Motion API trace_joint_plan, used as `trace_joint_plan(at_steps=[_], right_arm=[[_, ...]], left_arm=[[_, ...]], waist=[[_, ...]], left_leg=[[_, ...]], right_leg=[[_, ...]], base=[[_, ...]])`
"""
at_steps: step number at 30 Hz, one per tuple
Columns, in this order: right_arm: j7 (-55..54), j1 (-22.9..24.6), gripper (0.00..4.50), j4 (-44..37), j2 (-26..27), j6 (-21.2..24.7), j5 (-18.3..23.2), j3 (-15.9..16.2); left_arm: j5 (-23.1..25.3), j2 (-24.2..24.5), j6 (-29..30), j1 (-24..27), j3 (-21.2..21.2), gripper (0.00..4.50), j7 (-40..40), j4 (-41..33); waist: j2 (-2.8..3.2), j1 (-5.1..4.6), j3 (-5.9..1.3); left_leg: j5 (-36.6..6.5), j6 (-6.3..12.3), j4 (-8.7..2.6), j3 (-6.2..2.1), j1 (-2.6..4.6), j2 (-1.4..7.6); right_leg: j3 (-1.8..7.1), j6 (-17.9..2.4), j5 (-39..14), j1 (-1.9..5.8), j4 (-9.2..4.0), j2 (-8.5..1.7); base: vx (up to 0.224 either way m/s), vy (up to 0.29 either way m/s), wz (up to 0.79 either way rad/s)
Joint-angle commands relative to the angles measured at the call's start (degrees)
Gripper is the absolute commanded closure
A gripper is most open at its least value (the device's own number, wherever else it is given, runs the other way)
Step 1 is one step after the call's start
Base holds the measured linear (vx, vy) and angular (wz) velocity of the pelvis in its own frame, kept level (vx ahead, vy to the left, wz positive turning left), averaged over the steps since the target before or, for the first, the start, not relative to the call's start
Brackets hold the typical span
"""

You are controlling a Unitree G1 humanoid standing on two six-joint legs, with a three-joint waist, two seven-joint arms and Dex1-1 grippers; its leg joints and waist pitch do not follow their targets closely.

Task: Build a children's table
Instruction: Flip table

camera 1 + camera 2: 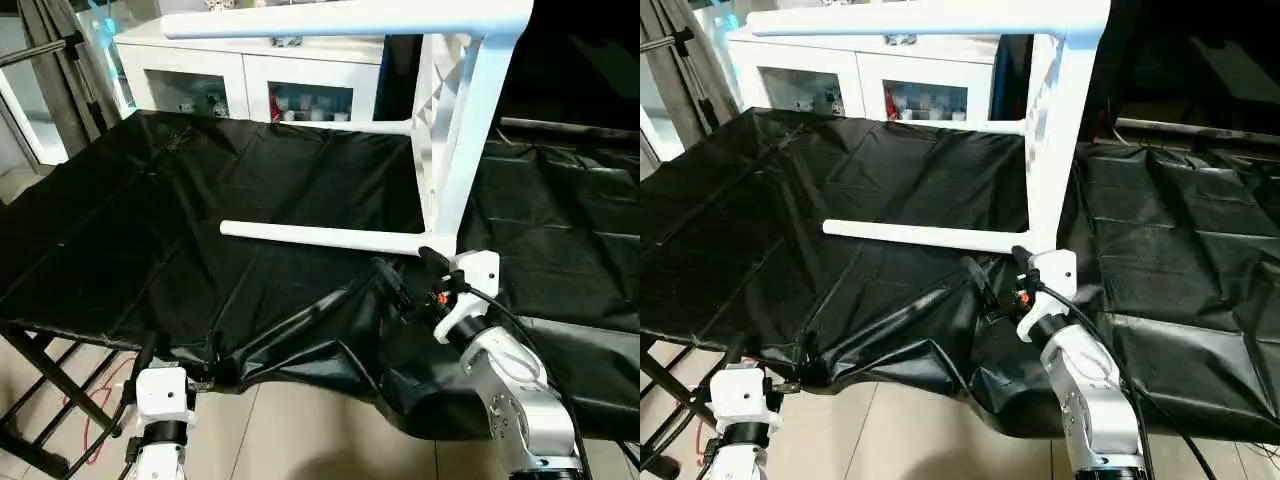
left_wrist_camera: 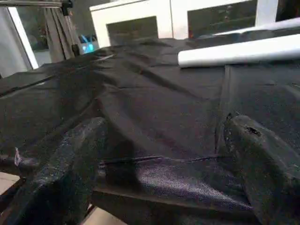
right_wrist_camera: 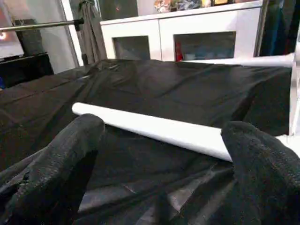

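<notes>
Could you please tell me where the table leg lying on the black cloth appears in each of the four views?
Left eye view: lower leg at picture centre, lying across the black cloth.
Right eye view: same leg, left of centre.
Left wrist view: its rounded end at upper right.
Right wrist view: it crosses the middle.
Shared landmark: white cabinet behind.

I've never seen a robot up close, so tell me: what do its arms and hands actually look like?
Each forearm is a rounded silver metal tube ending in a white blocky wrist housing. The right arm carries a black cable looping along it and a small orange-red mark near the wrist. The right gripper has two black fingers, thick, rounded and rough-textured. The left gripper has the same.
</notes>
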Motion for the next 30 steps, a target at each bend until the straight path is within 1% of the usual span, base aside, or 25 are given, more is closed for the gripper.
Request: trace_joint_plan(at_steps=[1, 9, 15, 23, 26, 30], right_arm=[[-0.18, -0.62, 0.0, -0.51, -0.13, 0.4, -0.12, -0.23], [-0.18, -0.62, 0.0, -0.51, -0.13, 0.4, -0.12, -0.23], [-0.18, -0.62, 0.0, -0.51, -0.13, 0.4, -0.12, -0.23], [-0.18, -0.62, 0.0, -0.51, -0.13, 0.4, -0.12, -0.23], [-0.18, -0.62, 0.0, -0.51, -0.13, 0.4, -0.12, -0.23], [-0.18, -0.62, 0.0, -0.51, -0.13, 0.4, -0.12, -0.23]], left_arm=[[-16.4, 7.45, 43.28, -23.96, -10.43, 0.06, -16.2, -39.77], [-16.4, 7.45, 43.28, -23.96, -10.43, 0.06, -16.2, -39.77], [-16.4, 7.45, 43.28, -23.96, -10.43, 0.06, -16.2, -39.77], [-16.4, 7.45, 43.28, -23.96, -10.43, 0.06, -16.2, -39.77], [-16.4, 7.45, 43.28, -23.96, -10.43, 0.06, -16.2, -39.77], [-16.4, 7.45, 43.28, -23.96, -10.43, 0.06, -16.2, -39.77]], waist=[[-0.27, -0.16, -1.0], [-0.36, -0.13, -1.03], [-0.38, -0.1, -1.06], [-0.39, -0.07, -1.06], [-0.44, -0.12, -0.99], [-0.43, -0.09, -1.01]], left_leg=[[-16.04, 1.32, -5.88, -0.16, -0.22, 1.78], [-16.12, 1.36, -5.86, 0.03, -0.09, 1.82], [-15.2, 1.66, -5.78, 0.11, -0.1, 1.84], [-15.03, 1.74, -5.75, 0.16, -0.07, 1.86], [-15.62, 1.65, -5.82, 0.17, -0.05, 1.88], [-15.38, 1.6, -5.81, 0.19, -0.04, 1.89]], right_leg=[[1.29, -6.82, -5.6, 0.3, -5.58, -2.13], [1.57, -6.57, -4.9, 0.18, -5.56, -2.08], [1.6, -6.63, -3.39, 0.21, -5.48, -2.05], [1.63, -6.68, -3.07, 0.21, -5.45, -2.05], [1.66, -6.61, -3.93, 0.18, -5.55, -2.06], [1.67, -6.47, -3.89, 0.18, -5.54, -2.06]], base=[[0.0, 0.0, 0.0], [0.0, 0.0, 0.0], [0.0, 0.0, 0.0], [0.0, 0.0, 0.0], [0.0, 0.0, 0.0], [0.0, 0.0, 0.0]])
